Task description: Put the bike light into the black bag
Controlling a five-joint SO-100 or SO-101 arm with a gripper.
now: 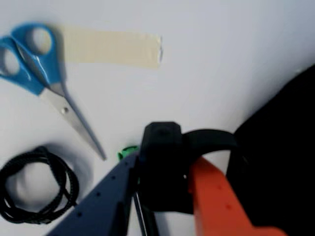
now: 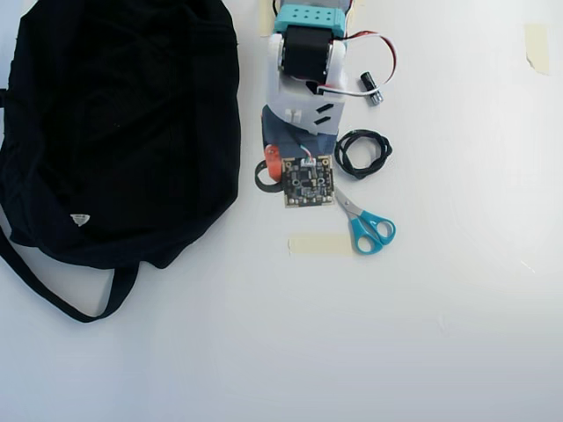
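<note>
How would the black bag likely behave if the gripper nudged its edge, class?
The black bag would probably crumple rather than slide: its outline is slumped and wrinkled, suggesting soft fabric. Its long strap lies loose on the table, so it would likely trail limply.

Big floppy black fabric bag (image 2: pixel 119 123) sprawls across the left of the white desk (image 2: pixel 422 334). Right of it, the arm's circuit board (image 2: pixel 308 181), then a coiled black cable (image 2: pixel 361 153) and blue-handled scissors (image 2: pixel 367 226).
</note>
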